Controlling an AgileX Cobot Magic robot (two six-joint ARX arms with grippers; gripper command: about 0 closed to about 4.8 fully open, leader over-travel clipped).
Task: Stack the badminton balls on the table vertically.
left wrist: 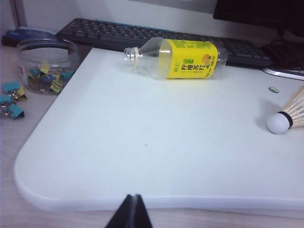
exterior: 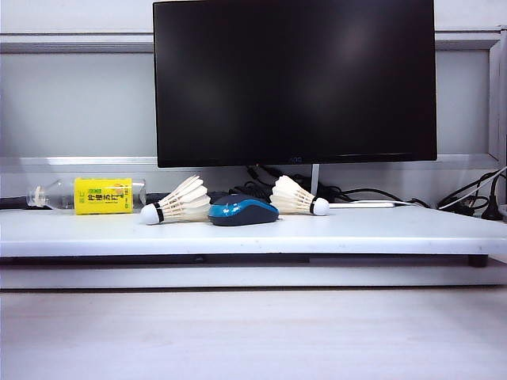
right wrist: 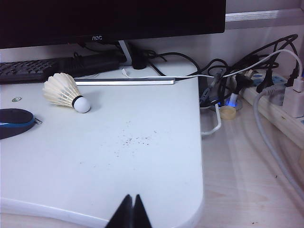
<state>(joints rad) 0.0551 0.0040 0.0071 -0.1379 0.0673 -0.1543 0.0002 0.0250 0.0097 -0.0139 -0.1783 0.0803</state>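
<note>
Nearest of all, the left end effector (left wrist: 134, 209) hangs off the front edge of the white worktop (left wrist: 142, 156), its two fingers pinched together on nothing; the right end effector (right wrist: 130, 209) sits the same way off the front edge on its own side, closed and empty. Neither shows in the exterior view. Taking the blue-and-black mouse (exterior: 243, 211) as the landmark, the left shuttlecock (exterior: 176, 203) lies just beside it on the left arm's side, on its side, long axis roughly level, cork tip (left wrist: 278, 123) pointing away from the mouse and the feather skirt toward it. The right shuttlecock (exterior: 297, 198) lies just beside and slightly behind the mouse on the right arm's side, also on its side, cork (right wrist: 81, 105) pointing away from the mouse and a little toward the front edge. Farther back and well to the left of the mouse lies a clear bottle with a yellow label (exterior: 101, 195), and behind the mouse stands the dark monitor (exterior: 295, 79). The stack is not begun. I judge that each end effector should first open, then approach a shuttlecock at the cork and band rather than crushing feathers, turn one upright, cork down, and nest the other cork-first into its skirt, keeping clear of the mouse.
</note>
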